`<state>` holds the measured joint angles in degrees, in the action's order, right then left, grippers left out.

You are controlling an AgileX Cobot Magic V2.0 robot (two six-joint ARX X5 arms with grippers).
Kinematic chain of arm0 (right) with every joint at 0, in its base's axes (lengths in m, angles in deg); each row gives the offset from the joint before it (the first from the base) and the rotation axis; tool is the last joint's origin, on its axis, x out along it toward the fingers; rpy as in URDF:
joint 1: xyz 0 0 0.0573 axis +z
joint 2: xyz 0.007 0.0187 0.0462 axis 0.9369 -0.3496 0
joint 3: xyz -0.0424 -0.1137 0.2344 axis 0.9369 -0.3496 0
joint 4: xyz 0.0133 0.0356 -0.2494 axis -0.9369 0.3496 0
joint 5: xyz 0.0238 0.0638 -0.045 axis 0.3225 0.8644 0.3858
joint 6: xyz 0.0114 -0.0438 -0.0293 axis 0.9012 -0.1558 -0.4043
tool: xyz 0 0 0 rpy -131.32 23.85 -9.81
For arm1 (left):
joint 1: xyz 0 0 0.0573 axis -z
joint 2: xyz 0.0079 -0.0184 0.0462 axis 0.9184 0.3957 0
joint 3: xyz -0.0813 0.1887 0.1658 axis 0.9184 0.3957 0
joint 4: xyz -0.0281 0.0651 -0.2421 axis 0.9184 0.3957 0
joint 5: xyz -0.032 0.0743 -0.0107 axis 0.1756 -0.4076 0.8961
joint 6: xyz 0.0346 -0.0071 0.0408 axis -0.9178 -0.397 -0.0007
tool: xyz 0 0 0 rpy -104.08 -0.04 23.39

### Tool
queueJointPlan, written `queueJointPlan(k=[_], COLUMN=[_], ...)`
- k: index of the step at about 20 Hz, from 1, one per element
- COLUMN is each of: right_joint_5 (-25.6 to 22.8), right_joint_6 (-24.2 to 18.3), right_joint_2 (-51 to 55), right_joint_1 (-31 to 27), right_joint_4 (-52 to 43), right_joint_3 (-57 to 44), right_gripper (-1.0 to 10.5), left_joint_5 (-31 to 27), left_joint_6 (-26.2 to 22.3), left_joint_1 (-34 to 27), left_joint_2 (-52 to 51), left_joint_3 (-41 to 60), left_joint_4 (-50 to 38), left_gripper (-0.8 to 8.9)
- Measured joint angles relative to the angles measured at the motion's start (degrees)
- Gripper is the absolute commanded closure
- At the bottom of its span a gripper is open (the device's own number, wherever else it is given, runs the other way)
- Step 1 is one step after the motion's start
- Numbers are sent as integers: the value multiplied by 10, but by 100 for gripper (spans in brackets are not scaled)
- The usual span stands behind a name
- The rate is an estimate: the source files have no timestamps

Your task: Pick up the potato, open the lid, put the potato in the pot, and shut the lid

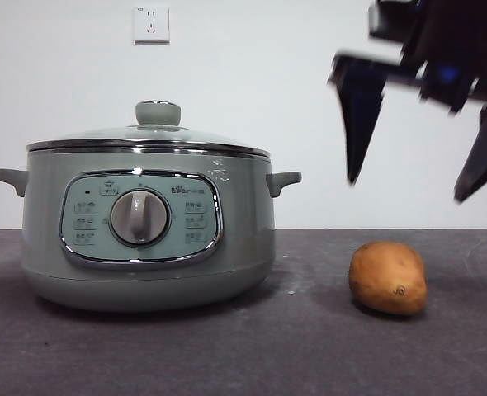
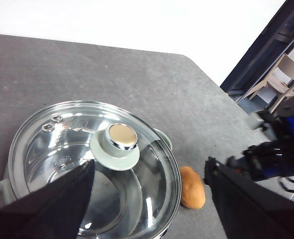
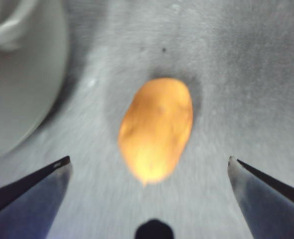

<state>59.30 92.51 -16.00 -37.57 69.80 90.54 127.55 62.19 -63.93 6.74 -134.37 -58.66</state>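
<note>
Front view: the potato (image 1: pixel 388 278) lies on the dark table (image 1: pixel 309 346) right of the pot (image 1: pixel 148 233), whose lid (image 1: pixel 148 136) is on; the right gripper (image 1: pixel 417 177) hangs spread wide above it

Left wrist view: the left gripper (image 2: pixel 152 199), jaws apart, hovers over the lid, farther from the potato (image 2: pixel 192 187)

Right wrist view: the potato's (image 3: pixel 156 129) long axis runs between the open jaws; orange-brown, smooth, oval
</note>
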Motion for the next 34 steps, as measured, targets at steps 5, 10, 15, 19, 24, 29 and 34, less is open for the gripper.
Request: queueJointPlan(k=[5,10,15,19,24,29,34], right_joint_5=[0,0,0,2,2,0,0], right_joint_6=[14,19,15,6,-44,-75,-79], right_joint_2=[-113,-162,-162,-146,-6,142,207], right_joint_1=[-4,-4,-4,-4,-4,-4,-4], right_joint_4=[-69,-83,-87,-70,20,82,109], right_joint_3=[1,1,1,1,1,1,1], right_gripper=[384,627,957,957,955,955,954], left_joint_5=[0,0,0,-7,-9,-87,-230], left_joint_6=[0,0,0,0,0,-6,-38], left_joint_1=[0,0,0,0,0,51,176], left_joint_2=[0,0,0,0,2,53,151], left_joint_3=[0,0,0,0,0,-17,-96], left_joint_4=[2,8,14,26,27,7,2], left_gripper=[438,438,438,438,437,437,437])
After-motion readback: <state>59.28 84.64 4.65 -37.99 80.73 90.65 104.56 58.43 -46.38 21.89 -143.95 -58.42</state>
